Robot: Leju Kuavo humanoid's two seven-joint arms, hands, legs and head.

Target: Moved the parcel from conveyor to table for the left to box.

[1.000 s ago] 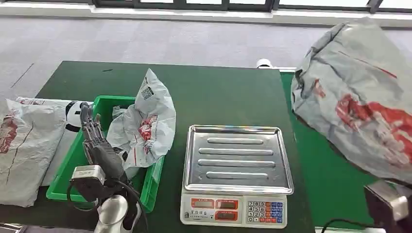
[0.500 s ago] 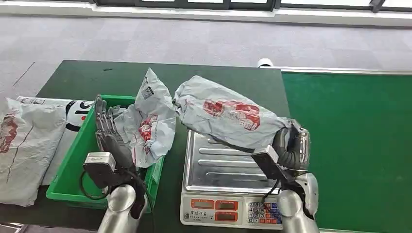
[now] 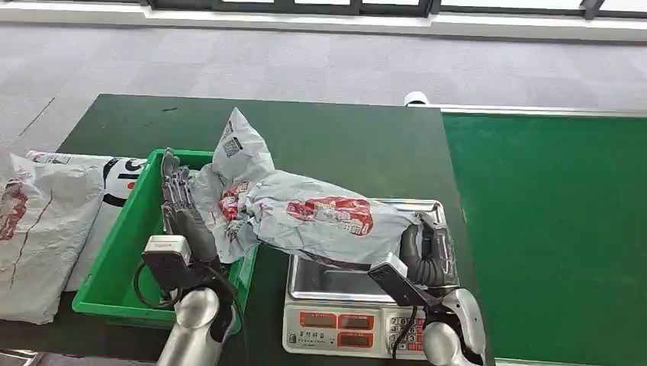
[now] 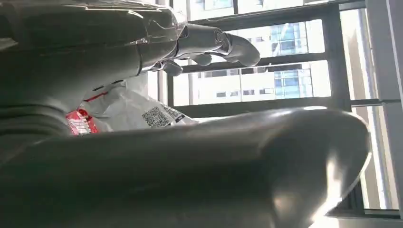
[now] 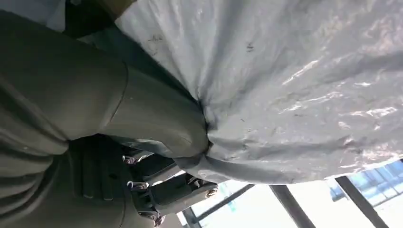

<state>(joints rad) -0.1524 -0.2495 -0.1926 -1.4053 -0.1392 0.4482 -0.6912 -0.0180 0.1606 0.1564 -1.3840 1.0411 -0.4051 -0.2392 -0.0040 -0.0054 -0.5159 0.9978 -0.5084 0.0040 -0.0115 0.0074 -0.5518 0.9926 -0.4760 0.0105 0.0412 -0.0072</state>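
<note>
A grey parcel (image 3: pixel 324 217) with red print lies across the steel pan of the scale (image 3: pixel 336 284), its left end reaching the green bin (image 3: pixel 114 259). My right hand (image 3: pixel 429 252) grips the parcel's right end; in the right wrist view the thumb (image 5: pixel 157 123) presses into the grey plastic (image 5: pixel 294 95). My left hand (image 3: pixel 183 217) stands open over the green bin, fingers straight, beside a crumpled grey parcel (image 3: pixel 236 171) in the bin. That crumpled parcel (image 4: pixel 138 111) and the left hand's fingers (image 4: pixel 214 45) appear in the left wrist view.
Flat grey parcels (image 3: pixel 38 229) lie on the dark green table (image 3: pixel 328 145) left of the bin. The green conveyor belt (image 3: pixel 549 229) runs along the right. The scale's keypad (image 3: pixel 408 332) faces me at the table's front edge.
My right hand has carried the grey parcel from the conveyor side leftward and down onto the scale pan. My left hand has shifted slightly over the bin.
</note>
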